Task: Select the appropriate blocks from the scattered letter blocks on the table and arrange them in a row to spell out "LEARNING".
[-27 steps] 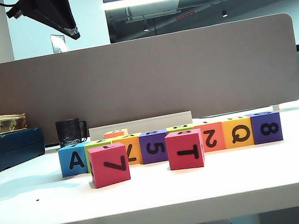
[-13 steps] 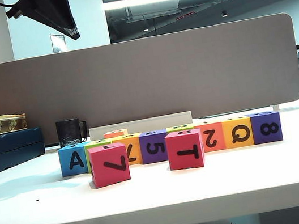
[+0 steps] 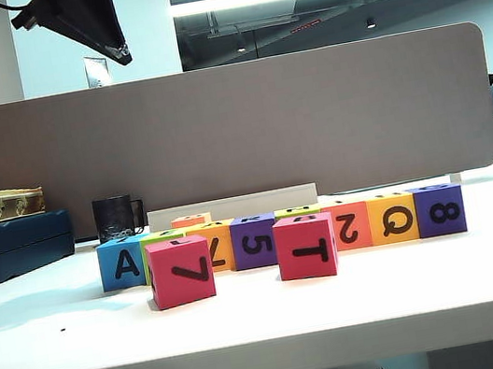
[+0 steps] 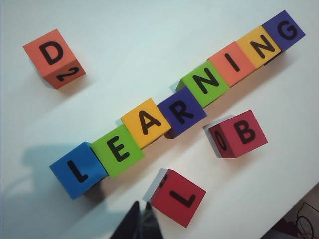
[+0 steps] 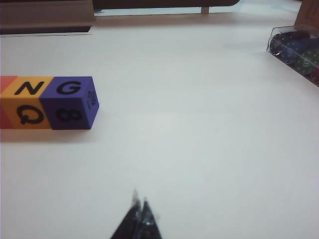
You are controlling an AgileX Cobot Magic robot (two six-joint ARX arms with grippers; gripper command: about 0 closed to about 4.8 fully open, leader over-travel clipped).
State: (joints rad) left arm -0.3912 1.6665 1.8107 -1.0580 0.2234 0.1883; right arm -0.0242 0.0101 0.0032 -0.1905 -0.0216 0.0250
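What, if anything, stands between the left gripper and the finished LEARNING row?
A spare red L block lies on the table between the shut left gripper and the LEARNING row. The right gripper is shut, near the row's G end.

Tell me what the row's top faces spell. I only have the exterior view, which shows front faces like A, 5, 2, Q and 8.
Observer: In the left wrist view the row reads L E A R N I N G across its tops.
Operator: And the two red blocks in front?
Observer: On top they show letters: the red L block and the red B block, both apart from the row.
Operator: Where are the hands?
Observer: The left hand is shut, up above the red L block. The right hand is shut over bare table, off the row's G end.
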